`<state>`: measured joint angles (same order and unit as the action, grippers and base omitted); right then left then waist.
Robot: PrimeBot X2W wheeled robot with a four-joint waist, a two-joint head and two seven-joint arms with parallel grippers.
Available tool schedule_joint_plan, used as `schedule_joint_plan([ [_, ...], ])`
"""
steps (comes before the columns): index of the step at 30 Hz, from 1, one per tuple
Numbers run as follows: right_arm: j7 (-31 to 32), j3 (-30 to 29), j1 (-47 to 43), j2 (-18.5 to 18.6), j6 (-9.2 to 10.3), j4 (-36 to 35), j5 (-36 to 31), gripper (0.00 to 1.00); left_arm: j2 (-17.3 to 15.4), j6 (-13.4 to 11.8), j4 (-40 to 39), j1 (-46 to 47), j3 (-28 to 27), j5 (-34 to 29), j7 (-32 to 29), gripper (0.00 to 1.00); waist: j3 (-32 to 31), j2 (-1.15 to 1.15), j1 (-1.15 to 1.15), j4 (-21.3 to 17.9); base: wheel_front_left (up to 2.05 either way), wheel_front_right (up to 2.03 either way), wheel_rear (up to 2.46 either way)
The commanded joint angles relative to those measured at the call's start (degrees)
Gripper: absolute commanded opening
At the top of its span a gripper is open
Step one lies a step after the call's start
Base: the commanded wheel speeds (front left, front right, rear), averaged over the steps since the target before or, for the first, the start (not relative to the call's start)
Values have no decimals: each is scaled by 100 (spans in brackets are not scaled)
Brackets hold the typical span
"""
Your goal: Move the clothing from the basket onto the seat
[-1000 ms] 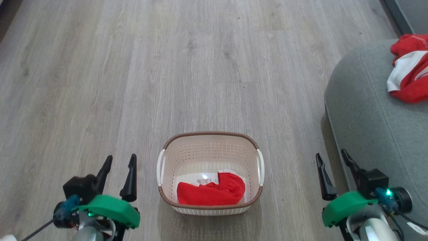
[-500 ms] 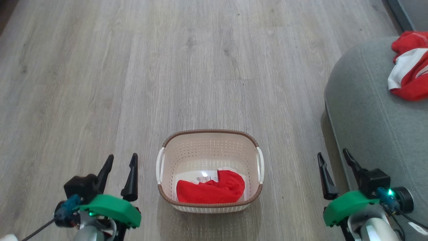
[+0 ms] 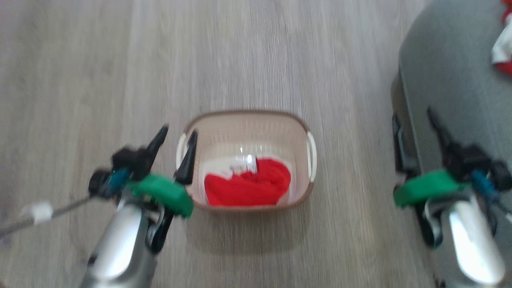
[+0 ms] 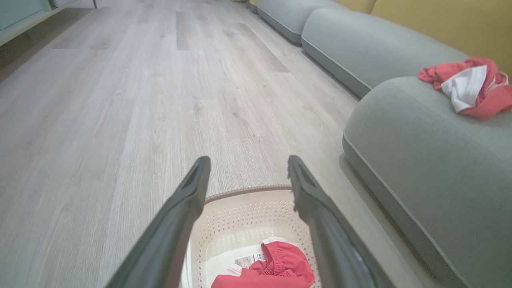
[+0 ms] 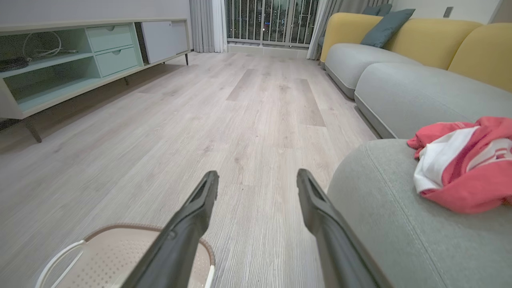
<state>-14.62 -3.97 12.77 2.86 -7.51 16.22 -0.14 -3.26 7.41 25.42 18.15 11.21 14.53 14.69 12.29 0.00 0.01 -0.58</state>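
One bright red garment (image 3: 248, 182) lies in the small oval cream plastic basket (image 3: 248, 115) — a red-and-white garment (image 5: 460, 168) rests on the large grey-green fabric seat (image 5: 400, 224). Left gripper (image 3: 179, 131), beside the basket's rim, and right gripper (image 3: 413, 113) both gape empty.

Dark-fingered tools (image 3: 179, 131) (image 3: 413, 113), green collars (image 3: 164, 196), silver forearms (image 3: 120, 244)

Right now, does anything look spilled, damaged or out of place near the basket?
Nothing stands out. The basket stands upright on the wooden floor with a red garment bunched inside; a red-and-white garment lies crumpled on the grey seat. The left gripper and right gripper are open and empty.
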Motion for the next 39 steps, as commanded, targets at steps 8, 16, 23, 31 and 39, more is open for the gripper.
schedule_joint_plan([
  [8, -38, -58, 1342, 2, 2, -680, -51, 100, -345, 8, 579, 2159, 963, -686, -1074, 100, 2285, 0, -1, -277, 0, 0, 0],
  [16, -38, 29, 1988, 2, 2, -836, 127, 100, -257, 8, 1646, 3601, 1800, -891, -2249, 100, 3397, 0, -1, -532, 0, 0, 0],
  [23, -38, 141, 2126, 2, 2, -851, 375, 100, -184, 8, 2664, 4255, 2186, -633, -2760, 100, 3843, 0, -1, -828, 0, 0, 0],
  [31, -38, 214, 2146, 2, 2, -870, 583, 100, -103, 8, 3437, 4731, 2595, -508, -3003, 100, 4188, 0, -1, -1091, 0, 0, 0],
  [39, -38, 182, 2085, 2, 2, -859, 667, 100, -51, 8, 3719, 4935, 3082, -118, -3174, 100, 4312, 0, -1, -1193, 0, 0, 0],
])
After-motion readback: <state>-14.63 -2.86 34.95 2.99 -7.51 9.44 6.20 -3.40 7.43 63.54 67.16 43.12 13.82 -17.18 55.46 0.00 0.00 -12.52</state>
